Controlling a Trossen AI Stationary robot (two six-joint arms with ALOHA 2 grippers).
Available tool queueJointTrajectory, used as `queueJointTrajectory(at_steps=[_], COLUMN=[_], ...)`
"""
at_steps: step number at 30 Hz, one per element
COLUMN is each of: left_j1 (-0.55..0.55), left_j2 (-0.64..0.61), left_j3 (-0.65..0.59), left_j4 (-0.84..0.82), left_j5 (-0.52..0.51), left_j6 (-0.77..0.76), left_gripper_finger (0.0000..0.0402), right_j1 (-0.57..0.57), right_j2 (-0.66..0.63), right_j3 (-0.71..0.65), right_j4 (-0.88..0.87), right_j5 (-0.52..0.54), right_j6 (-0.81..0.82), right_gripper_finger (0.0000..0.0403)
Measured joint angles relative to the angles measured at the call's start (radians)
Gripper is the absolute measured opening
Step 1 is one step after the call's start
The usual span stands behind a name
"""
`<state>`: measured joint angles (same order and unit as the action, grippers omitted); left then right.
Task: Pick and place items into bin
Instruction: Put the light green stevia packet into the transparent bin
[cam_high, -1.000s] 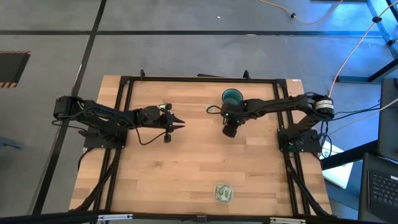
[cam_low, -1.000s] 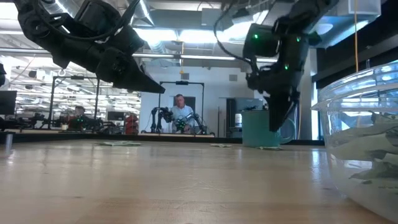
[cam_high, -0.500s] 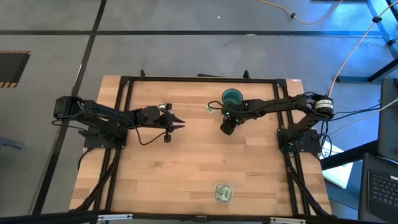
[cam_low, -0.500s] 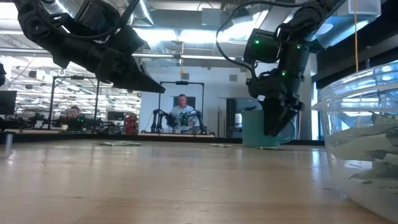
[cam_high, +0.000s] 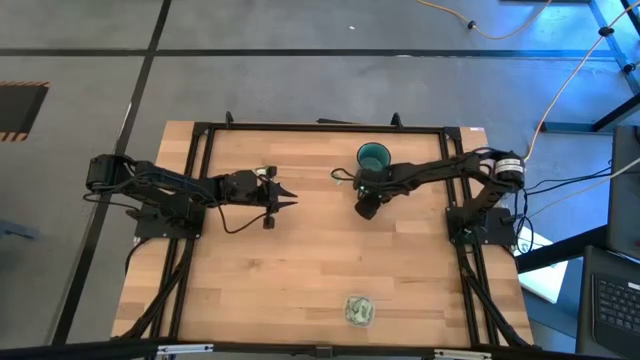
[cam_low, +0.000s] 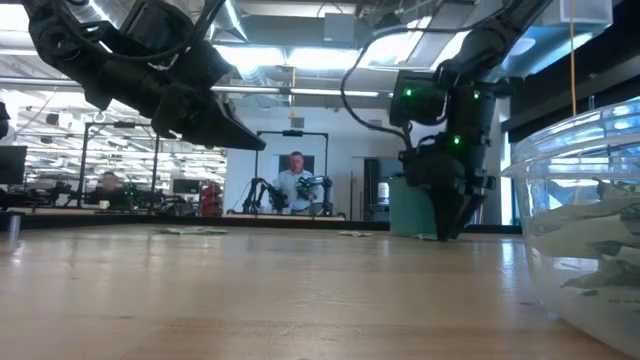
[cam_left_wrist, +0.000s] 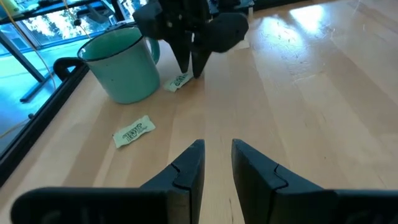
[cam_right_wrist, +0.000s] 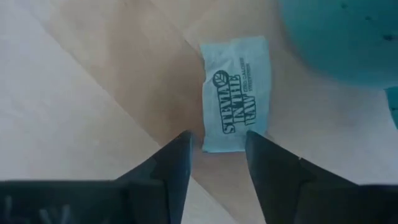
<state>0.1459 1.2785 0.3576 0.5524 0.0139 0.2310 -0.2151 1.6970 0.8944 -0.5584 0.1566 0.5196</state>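
A pale blue-green printed packet (cam_right_wrist: 236, 102) lies flat on the wood beside the teal mug (cam_right_wrist: 342, 37). My right gripper (cam_right_wrist: 217, 152) is open and points down over it, with one finger on either side of the packet's near end; in the low view its tips (cam_low: 446, 232) are almost on the table. A second packet (cam_left_wrist: 134, 132) lies loose nearer the left arm. The clear bin (cam_high: 359, 310) stands by the near edge with several packets inside. My left gripper (cam_left_wrist: 217, 152) waits narrowly open, above the table left of centre (cam_high: 285, 198). My right gripper comes at the packet's near short end (cam_right_wrist: 224, 144) from above, pointing down, with its fingers across that end. Whether either finger touches the packet, I cannot tell. The packet lies flat on the table.
The teal mug (cam_high: 373, 157) stands right behind the right gripper, toward the far edge. Another packet (cam_high: 268, 172) lies by the left gripper. A black frame runs around the table's edges. The bin's wall (cam_low: 590, 220) fills the right of the low view. Bare wood spans the middle.
My right gripper has come down from well above the table until its tips are almost on the wood by the mug, and it has turned from slanting to pointing straight down. The left arm and the packets have kept still.
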Motion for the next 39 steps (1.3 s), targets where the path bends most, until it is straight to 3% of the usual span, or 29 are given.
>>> queueJointTrajectory(at_steps=[8,22,26,32,39], left_j1=[0.000,0.000,0.000,0.000,0.000], left_j2=[0.000,0.000,0.000,0.000,0.000], left_j3=[0.000,0.000,0.000,0.000,0.000], left_j4=[-0.003,-0.003,-0.003,-0.003,-0.003], left_j5=[0.000,0.000,0.000,0.000,0.000], left_j6=[0.000,-0.007,-0.007,-0.007,-0.008], left_gripper_finger=[0.0075,0.0075,0.0075,0.0075,0.0075], right_j1=[0.000,-0.001,0.019,0.115,0.320], right_j2=[0.049,0.051,0.056,0.059,0.058], right_j3=[0.005,0.006,0.050,0.187,0.353], right_j4=[-0.007,-0.033,-0.084,-0.272,-0.376], right_j5=[-0.002,0.016,0.017,-0.007,0.001], right_j6=[0.025,-0.001,-0.030,-0.033,0.029], right_gripper_finger=[0.0136,0.0014,0.0007,0.0003,0.0003])
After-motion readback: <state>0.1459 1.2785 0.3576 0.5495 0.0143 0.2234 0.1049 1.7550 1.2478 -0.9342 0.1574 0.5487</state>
